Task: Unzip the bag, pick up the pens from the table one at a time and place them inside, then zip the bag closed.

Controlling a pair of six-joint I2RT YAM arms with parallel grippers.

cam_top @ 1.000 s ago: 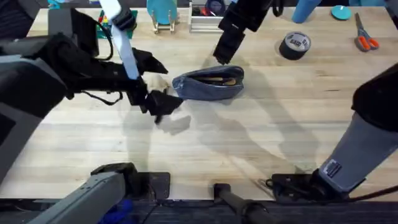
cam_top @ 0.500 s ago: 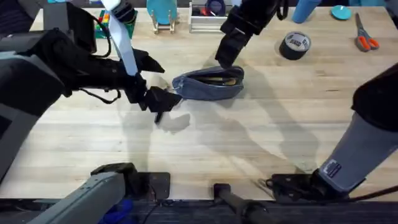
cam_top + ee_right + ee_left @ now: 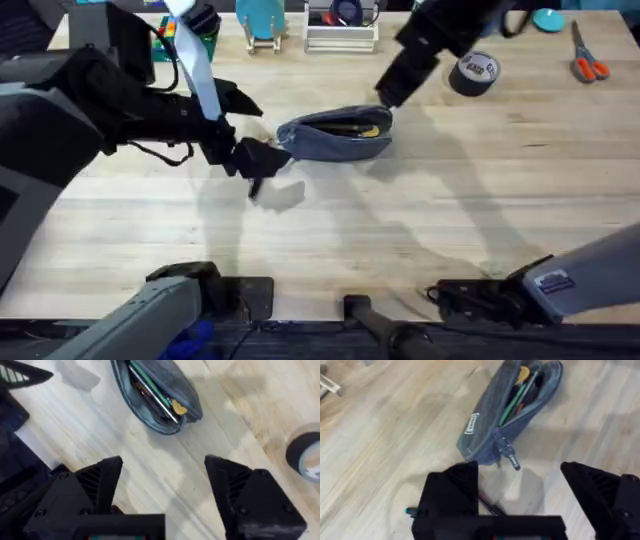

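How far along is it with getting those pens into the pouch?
The blue-grey pouch lies unzipped, with pens already inside. Two pens lie on the table under the left gripper, whose jaws are open over them; those look next. The right gripper, also open and empty, hangs above the pouch's far end. After that the zip, its pull at the near end, must be closed.

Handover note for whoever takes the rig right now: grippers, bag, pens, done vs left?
Left gripper: open, empty, low by the zipper-pull end of the bag.
Right gripper: open, empty, above the bag's far end.
Bag: unzipped, lying on the table, pens inside.
Two pens lie under the left fingers.
Done: unzipping, part of the loading.
Left: put those two pens in, zip closed.
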